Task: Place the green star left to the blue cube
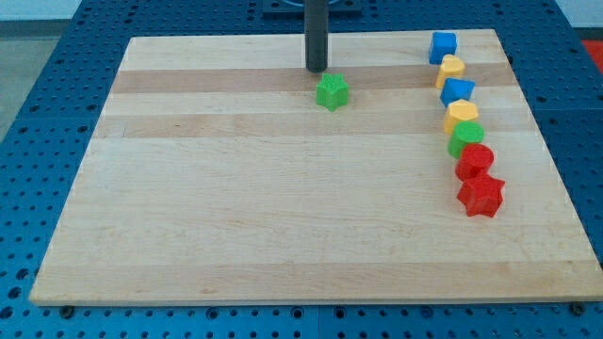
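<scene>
The green star point(332, 91) lies on the wooden board point(283, 207) near the view's top, a little right of centre. My tip point(316, 71) stands just above and left of the star, a small gap apart from it. The blue cube point(443, 46) sits at the view's top right, well to the right of the star, at the head of a column of blocks.
Below the blue cube runs a column: a yellow block point(452, 68), a blue block point(457, 91), a yellow block point(462, 115), a green round block point(465, 138), a red round block point(475, 161) and a red star point(481, 196). The board's right edge lies close beside them.
</scene>
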You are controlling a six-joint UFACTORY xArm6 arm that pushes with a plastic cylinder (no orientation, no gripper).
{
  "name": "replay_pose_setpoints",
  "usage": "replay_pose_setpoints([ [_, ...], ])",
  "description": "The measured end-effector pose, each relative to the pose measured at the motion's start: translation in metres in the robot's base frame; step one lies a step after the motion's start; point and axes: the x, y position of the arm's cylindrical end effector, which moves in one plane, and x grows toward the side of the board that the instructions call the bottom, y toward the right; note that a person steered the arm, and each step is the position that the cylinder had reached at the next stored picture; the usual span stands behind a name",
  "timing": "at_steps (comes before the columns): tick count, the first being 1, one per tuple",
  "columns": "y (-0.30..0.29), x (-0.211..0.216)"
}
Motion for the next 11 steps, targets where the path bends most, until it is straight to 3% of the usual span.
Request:
replay_pose_setpoints([
  [1,-0.060,0.023],
  [2,-0.088,0.091],
  [3,-0.025,0.103],
  [5,0.065,0.014],
  [6,0.055,0.012],
  [7,0.034,0.074],
  [8,0.079,0.093],
  [10,0.089,0.045],
  [11,0.089,0.040],
])
